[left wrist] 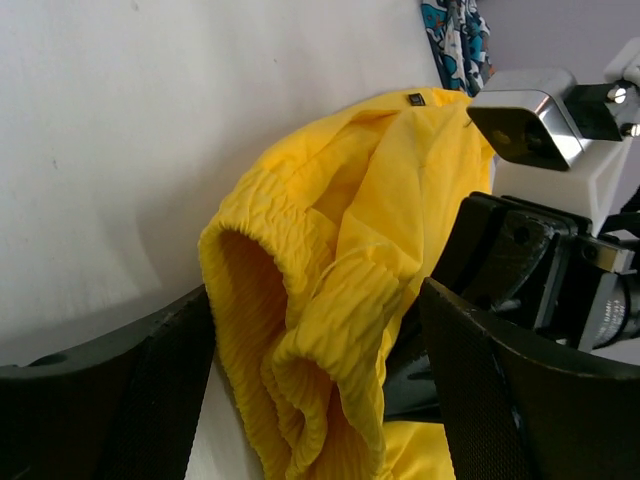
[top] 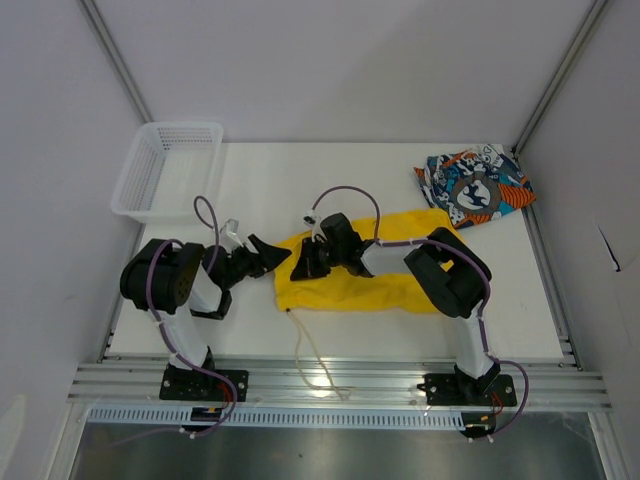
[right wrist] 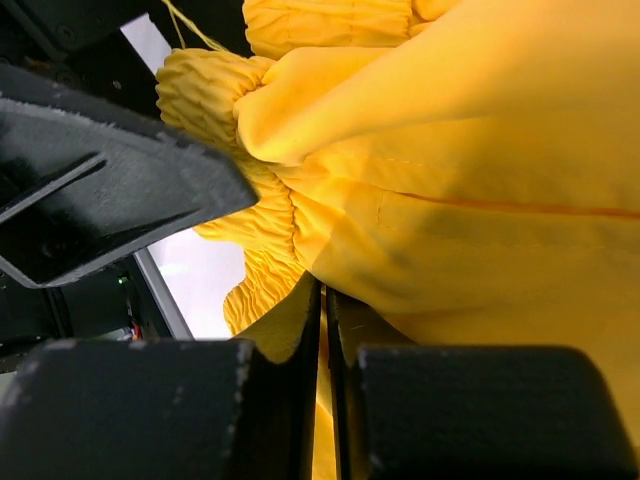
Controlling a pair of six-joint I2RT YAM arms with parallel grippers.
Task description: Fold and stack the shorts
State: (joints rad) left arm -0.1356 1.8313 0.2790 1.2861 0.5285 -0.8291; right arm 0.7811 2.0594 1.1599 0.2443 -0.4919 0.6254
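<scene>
**Yellow pair pinched at the waistband, left side wide open**

Here we are: the yellow shorts (top: 350,285) lie in the middle of the table (top: 260,180), stretched sideways in a rumpled band. Their gathered waistband (left wrist: 300,330) is bunched up at the left end. That end is where all the action is.

My right pincer (top: 305,265) reaches in from the right, across the top of the cloth, and comes down on that bunched edge. In the right wrist view its fingers (right wrist: 450,410) are pressed together, with a thin fold of yellow caught in the slit between them. So that's a pinch on the yellow shorts, right by the ruffled elastic.

My left pincer (top: 274,260) sits just left of the shorts, spread wide, with its mouth facing the waistband. In the left wrist view the ruffled rim stands right between my two dark fingers (left wrist: 120,390), and the right pincer's body looms close behind it. I cannot tell whether my left pads touch the cloth.

Looking further out, the white drawstring (top: 305,345) trails from the near edge of the shorts towards my bases and over the front of the table. The printed shorts (top: 475,187) lie crumpled in the far right corner, just past the far right tip of the yellow pair and well apart from both pincers. The white mesh basket (top: 165,170) sits at the far left corner.
</scene>
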